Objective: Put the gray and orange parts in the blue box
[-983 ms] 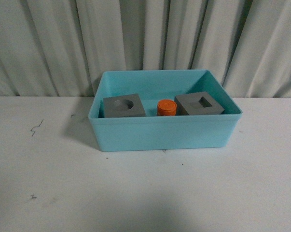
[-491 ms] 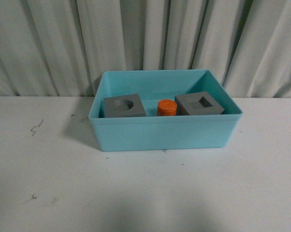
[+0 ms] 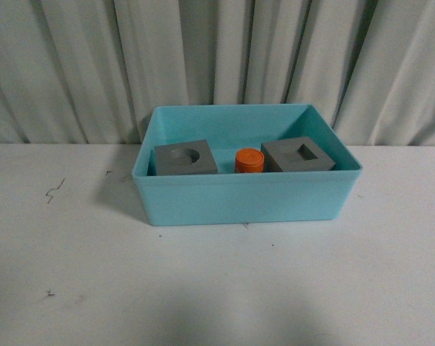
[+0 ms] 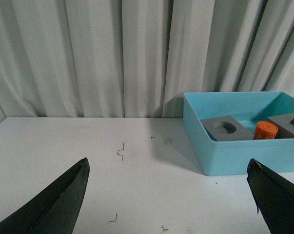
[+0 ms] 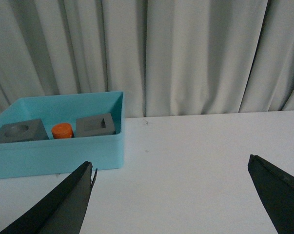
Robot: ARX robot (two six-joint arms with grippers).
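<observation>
Both tools (image 4: 168, 195) (image 5: 171, 195) gape wide, empty; all three parts (image 3: 249, 160) sit inside the blue box (image 3: 246, 198), so you're basically done.

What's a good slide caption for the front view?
Turquoise tub on a white table, holding two gray cubes with an orange cylinder between them; no arms in frame.

a white table (image 3: 203, 288) — scuffed with small dark marks — carries the blue box (image 3: 246, 198) near its back edge.
</observation>
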